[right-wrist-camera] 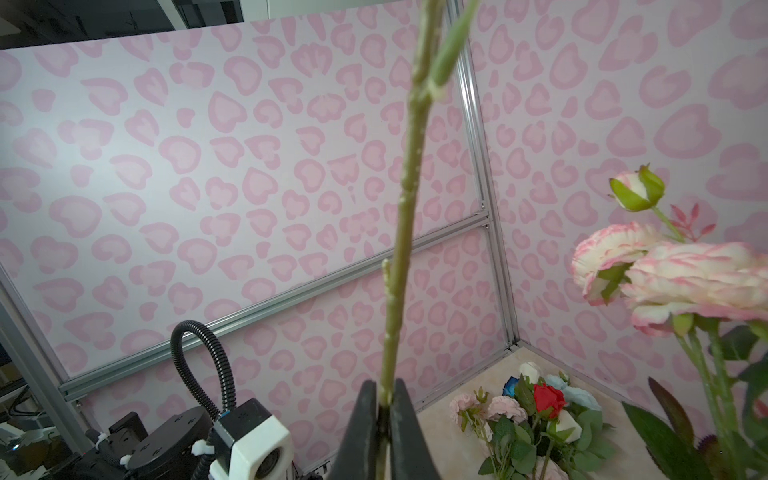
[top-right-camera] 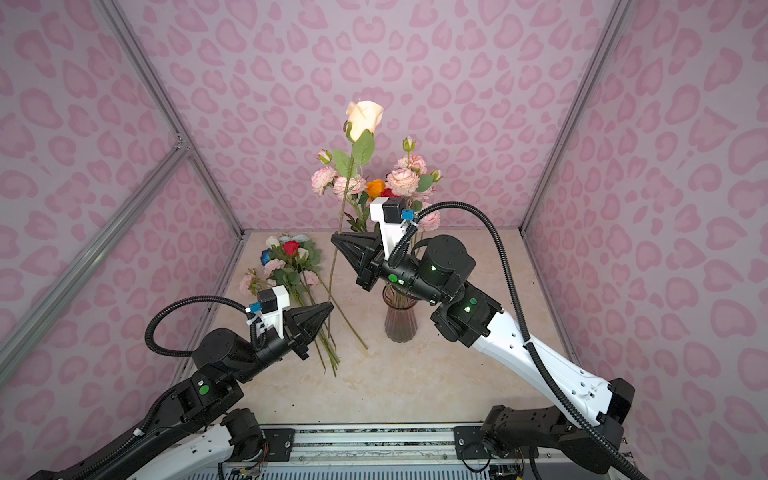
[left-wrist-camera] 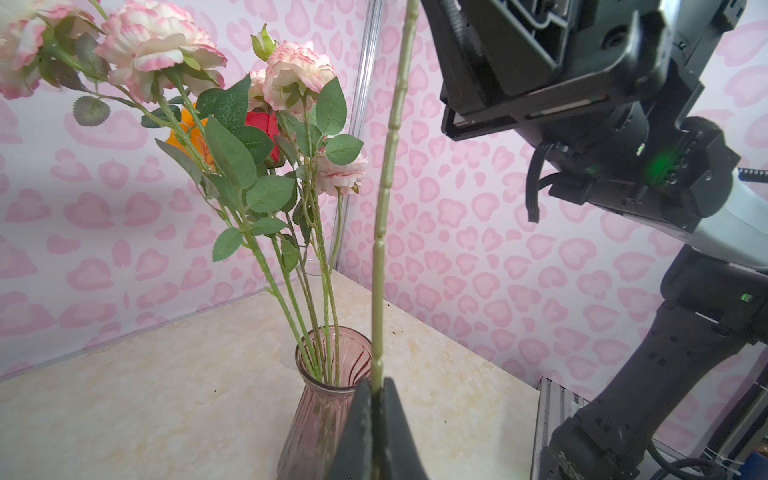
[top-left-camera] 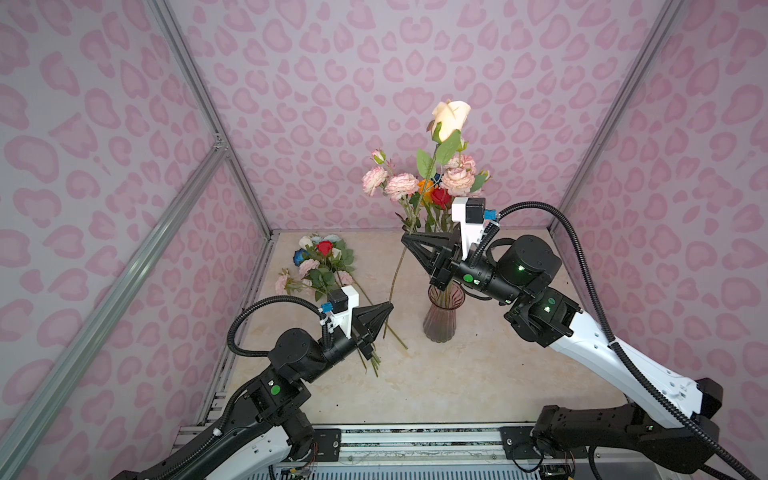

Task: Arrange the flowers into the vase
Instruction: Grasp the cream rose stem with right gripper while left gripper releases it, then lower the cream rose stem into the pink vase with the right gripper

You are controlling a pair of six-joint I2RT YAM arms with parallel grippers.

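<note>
Both left gripper [top-left-camera: 391,304] and right gripper [top-left-camera: 403,237] pinch cream rose [top-left-camera: 449,118] by knobbly green stem [top-left-camera: 397,270].

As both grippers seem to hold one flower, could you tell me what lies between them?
Only the cream rose's stem, leafless there, running from the left gripper up to the right gripper; both top views show it.

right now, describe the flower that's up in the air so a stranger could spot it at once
Find the ribbed pink glass vase. Just left of it one long stem rises, pinched low by the left gripper and higher by the right gripper. It is the cream rose, its head above the pink bouquet, neither in the vase nor in the pile.
</note>
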